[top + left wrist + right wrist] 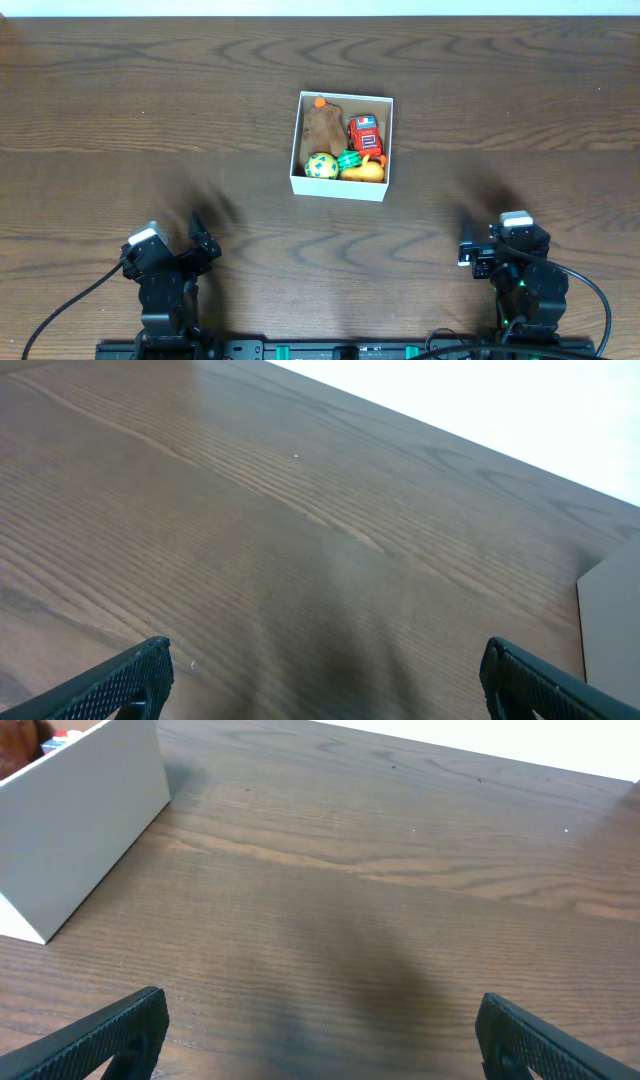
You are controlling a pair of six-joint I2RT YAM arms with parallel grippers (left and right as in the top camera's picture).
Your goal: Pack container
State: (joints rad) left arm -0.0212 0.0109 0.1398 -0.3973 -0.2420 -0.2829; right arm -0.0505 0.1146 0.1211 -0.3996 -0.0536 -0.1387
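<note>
The left fingers [130, 678] stand wide apart with only bare wood between their dark, ribbed tips, and the right fingers [110, 1035] are spread just as far and equally empty. Both arms sit low at the near edge of the counter [120, 110], well apart from the container [338, 187], one to each side of it; that reads as a resting pose, clear of the box so that nothing overhangs it. The container lies mid-counter, beyond and between the two arms. It is a small square box of thin white card, its plain flat wall filling the upper left of the right wrist view [85, 830]. The pale panel at the right edge of the left wrist view is probably another of its walls, though too little shows to be sure. Inside, the toys lie close together against the walls: a soft brown plush shape [323, 128] at the far left, a hard red toy [364, 133] beside it, a speckled yellow-green ball [321, 165] in the near left corner, a green ribbed piece [348, 158] and an orange-yellow toy [365, 171] along the near wall. With no toy loose on the dark, grained counter around the container, the packing looks finished.
</note>
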